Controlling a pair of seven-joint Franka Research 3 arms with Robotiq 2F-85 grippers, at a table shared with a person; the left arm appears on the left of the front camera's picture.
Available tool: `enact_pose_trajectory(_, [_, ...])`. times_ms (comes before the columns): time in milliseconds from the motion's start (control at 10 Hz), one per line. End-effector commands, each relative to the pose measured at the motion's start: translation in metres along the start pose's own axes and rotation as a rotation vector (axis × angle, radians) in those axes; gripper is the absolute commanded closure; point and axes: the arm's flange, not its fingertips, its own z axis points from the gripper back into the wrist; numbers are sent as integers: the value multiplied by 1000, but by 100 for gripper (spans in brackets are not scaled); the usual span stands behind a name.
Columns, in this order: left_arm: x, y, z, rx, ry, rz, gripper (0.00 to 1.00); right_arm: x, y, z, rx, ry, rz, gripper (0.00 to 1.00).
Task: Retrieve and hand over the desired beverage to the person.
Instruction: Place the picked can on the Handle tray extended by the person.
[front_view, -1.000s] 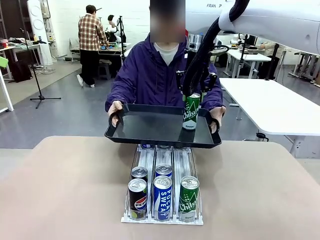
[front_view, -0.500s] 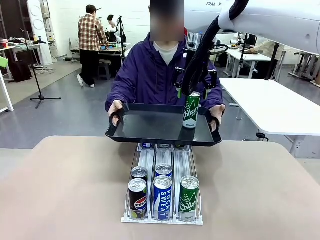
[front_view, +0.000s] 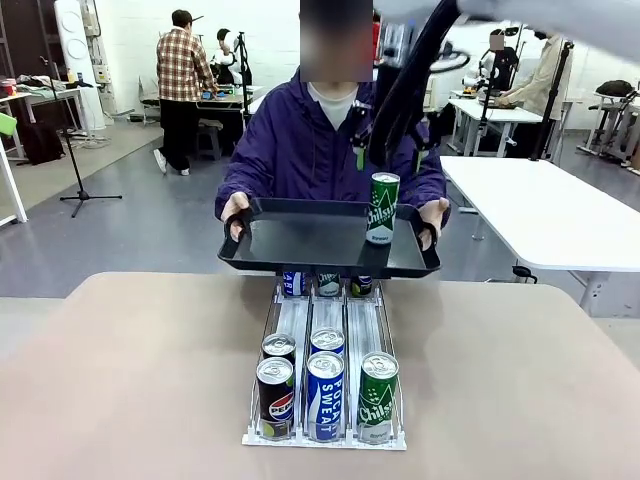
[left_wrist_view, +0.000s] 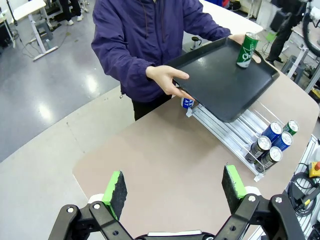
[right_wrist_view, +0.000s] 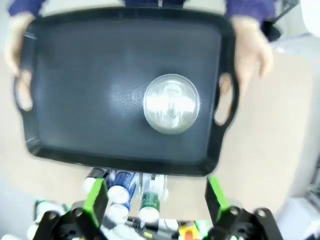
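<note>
Front view: looking over the counter (front_view: 130, 380) at the person (front_view: 310, 150) on the far side, holding a black tray (front_view: 300, 245) level by both handles above the far end of the can rack (front_view: 295, 320); got the green Chilsung can (front_view: 383, 208) standing upright on the right part of that tray; can see the right tool (front_view: 387, 158) hanging just above it, jaws spread wide, gripping nothing; at the rack's near end, spotting a Pepsi can (front_view: 275, 397), a Pocari Sweat can (front_view: 324, 395) and another Chilsung can (front_view: 378, 396) side by side, with more behind.

Left wrist view: got the left tool (left_wrist_view: 174, 187) wide open and empty, up over the near counter, well apart from tray and rack; can make out the tray (left_wrist_view: 215, 85) farther off with the green can (left_wrist_view: 247, 50) near its far corner.

Right wrist view: pretty blurry; staring straight down between the open green pads (right_wrist_view: 95, 200) at the can's silver top (right_wrist_view: 171, 103), a bit right of the tray's middle; seeing a hand (right_wrist_view: 252, 45) at each tray handle.
</note>
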Motion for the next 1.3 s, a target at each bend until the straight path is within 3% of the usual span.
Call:
enact_pose_trajectory(0, [0, 0, -1, 8, -14, -3, 0, -64, -21, 4, 13, 10, -25, 0])
enact_pose_trajectory(300, [0, 0, -1, 8, -14, -3, 0, -132, -36, 4, 7, -8, -4, 0])
enact_pose_trajectory(500, [0, 0, -1, 8, -14, -3, 0, -156, -45, 2, -8, -28, -18, 0])
enact_pose_trajectory(700, [0, 0, -1, 8, -14, -3, 0, -159, -53, 3, 17, 4, -104, 0])
enact_pose_trajectory(800, [0, 0, -1, 8, -14, -3, 0, -152, -39, 13, -36, -13, -41, 0])
enact_pose_trajectory(1200, [0, 0, -1, 8, -14, -3, 0, -152, -39, 13, -36, -13, -41, 0])
